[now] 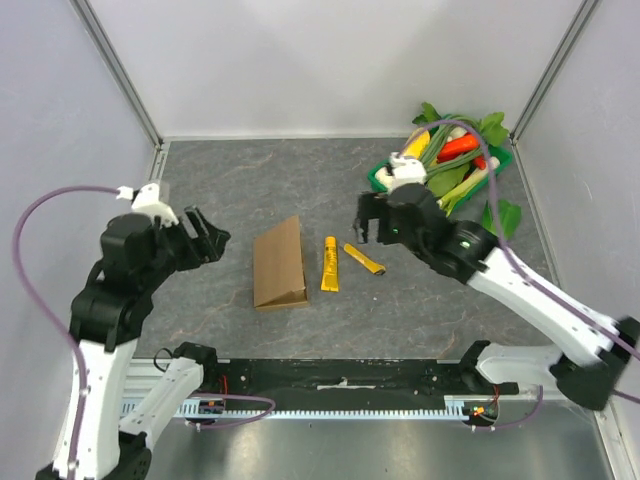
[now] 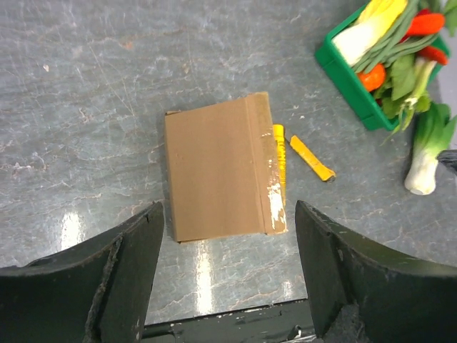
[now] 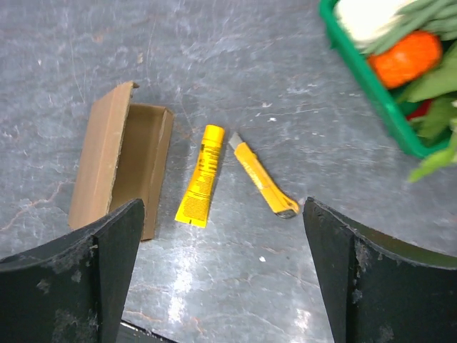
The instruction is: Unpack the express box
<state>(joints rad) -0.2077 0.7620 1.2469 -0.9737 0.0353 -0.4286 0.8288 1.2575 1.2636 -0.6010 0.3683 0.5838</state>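
Note:
The express box [image 1: 280, 265] is a small brown cardboard box lying mid-table with its lid raised; it shows in the left wrist view [image 2: 221, 168] and, open and hollow, in the right wrist view [image 3: 121, 168]. A yellow tube [image 1: 329, 265] lies just right of it, also seen in the right wrist view [image 3: 201, 176]. A yellow utility knife [image 1: 364, 259] lies right of the tube [image 3: 262, 175]. My left gripper [image 1: 205, 235] is open and empty, left of the box. My right gripper [image 1: 367, 222] is open and empty, above the knife.
A green tray [image 1: 385, 176] full of vegetables stands at the back right; it shows in the left wrist view [image 2: 343, 78] and the right wrist view [image 3: 364, 78]. A leafy vegetable [image 2: 427, 153] lies beside it. Grey walls enclose the table on three sides.

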